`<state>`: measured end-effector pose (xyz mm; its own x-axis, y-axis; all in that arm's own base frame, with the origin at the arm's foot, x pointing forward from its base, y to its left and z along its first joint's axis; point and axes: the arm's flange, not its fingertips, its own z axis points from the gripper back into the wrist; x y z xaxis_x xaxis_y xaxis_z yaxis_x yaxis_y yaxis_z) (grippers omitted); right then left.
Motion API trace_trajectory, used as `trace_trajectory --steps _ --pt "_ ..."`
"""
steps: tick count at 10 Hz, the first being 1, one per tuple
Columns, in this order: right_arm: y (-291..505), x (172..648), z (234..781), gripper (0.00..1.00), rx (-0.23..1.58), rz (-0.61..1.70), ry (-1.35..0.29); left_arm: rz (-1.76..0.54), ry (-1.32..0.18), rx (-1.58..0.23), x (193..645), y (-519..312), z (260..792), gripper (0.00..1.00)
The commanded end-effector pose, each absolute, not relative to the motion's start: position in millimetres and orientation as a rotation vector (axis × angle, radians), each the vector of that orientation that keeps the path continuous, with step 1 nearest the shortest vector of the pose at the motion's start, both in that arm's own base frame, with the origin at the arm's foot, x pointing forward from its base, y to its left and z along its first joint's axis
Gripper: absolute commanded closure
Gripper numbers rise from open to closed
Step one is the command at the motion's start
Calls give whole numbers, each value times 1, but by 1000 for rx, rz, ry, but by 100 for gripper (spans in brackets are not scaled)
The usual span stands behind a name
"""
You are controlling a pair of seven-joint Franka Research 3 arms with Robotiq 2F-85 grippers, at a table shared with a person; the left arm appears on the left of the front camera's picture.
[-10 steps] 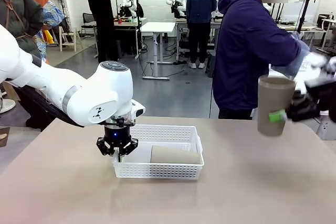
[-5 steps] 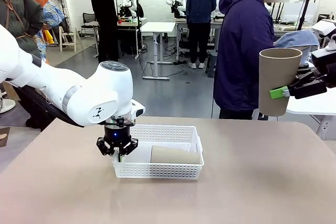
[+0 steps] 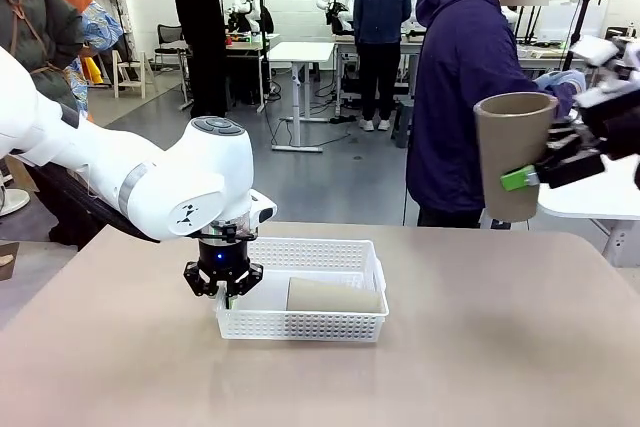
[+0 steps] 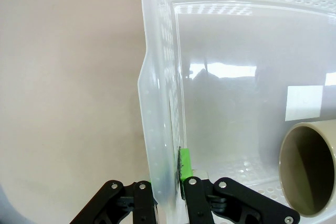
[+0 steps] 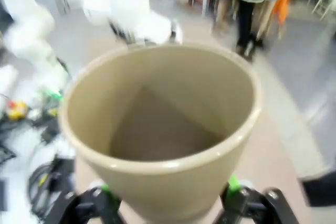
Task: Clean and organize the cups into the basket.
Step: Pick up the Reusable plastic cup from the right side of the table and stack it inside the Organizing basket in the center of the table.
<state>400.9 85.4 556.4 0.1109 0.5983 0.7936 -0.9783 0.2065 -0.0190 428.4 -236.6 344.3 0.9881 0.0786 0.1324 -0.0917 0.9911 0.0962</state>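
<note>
Your right gripper (image 3: pixel 530 175) grips a tan cup (image 3: pixel 512 147), upright in the air at the frame's right edge with the person (image 3: pixel 465 87) just behind it, while your left gripper (image 3: pixel 224 282) pinches the left wall of the basket (image 3: pixel 300 325) at mid-frame, a second tan cup (image 3: pixel 333 295) lying inside and bare table (image 3: pixel 480 347) all round.

Left arm (image 3: pixel 190 187) glossy white, grey-banded; its black pincer (image 3: pixel 229 297) green-padded, perhaps with a blue light.
</note>
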Motion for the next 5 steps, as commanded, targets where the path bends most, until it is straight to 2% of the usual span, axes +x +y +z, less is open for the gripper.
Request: trace_trajectory --steps 1,3,5 --pt "183 424 583 16 384 1367 -496 90 -137 119 426 -237 344 100" --pt "262 450 560 16 253 1415 -257 90 -137 119 426 -237 344 100" --pt "313 480 517 16 254 1445 -110 90 -137 119 426 -237 344 100"
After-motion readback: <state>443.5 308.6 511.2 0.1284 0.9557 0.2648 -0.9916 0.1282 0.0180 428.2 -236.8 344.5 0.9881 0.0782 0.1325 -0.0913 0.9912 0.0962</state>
